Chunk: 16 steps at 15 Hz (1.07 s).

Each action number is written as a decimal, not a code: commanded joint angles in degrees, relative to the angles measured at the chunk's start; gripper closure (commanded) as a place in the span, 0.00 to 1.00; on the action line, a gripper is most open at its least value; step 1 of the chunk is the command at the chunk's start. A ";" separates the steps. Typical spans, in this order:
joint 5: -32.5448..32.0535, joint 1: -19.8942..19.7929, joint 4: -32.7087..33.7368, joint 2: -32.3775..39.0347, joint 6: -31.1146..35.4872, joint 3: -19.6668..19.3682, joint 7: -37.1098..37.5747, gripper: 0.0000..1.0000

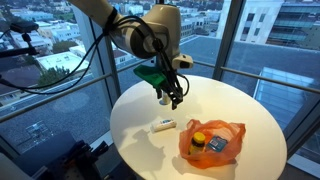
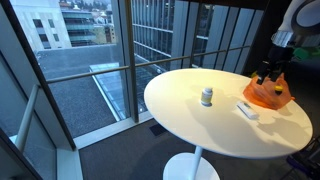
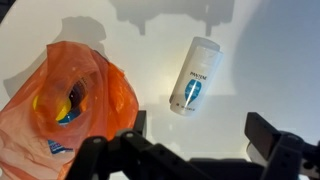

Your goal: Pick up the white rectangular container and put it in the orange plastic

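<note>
The white rectangular container (image 3: 195,75) with a blue label lies on its side on the round white table (image 1: 240,105). It shows in both exterior views (image 1: 163,125) (image 2: 247,110). The orange plastic bag (image 3: 70,100) lies open beside it, with yellow and blue items inside, and also shows in both exterior views (image 1: 212,143) (image 2: 268,92). My gripper (image 3: 200,135) is open and empty. It hangs above the table (image 1: 172,95), a little above and beside the container and touching nothing.
A small white jar (image 2: 207,96) stands near the middle of the table. The table edge (image 2: 160,105) drops to the floor, and glass window walls (image 2: 120,50) stand close behind.
</note>
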 commanded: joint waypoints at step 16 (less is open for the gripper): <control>-3.67 1.68 1.50 11.83 8.03 0.22 4.77 0.00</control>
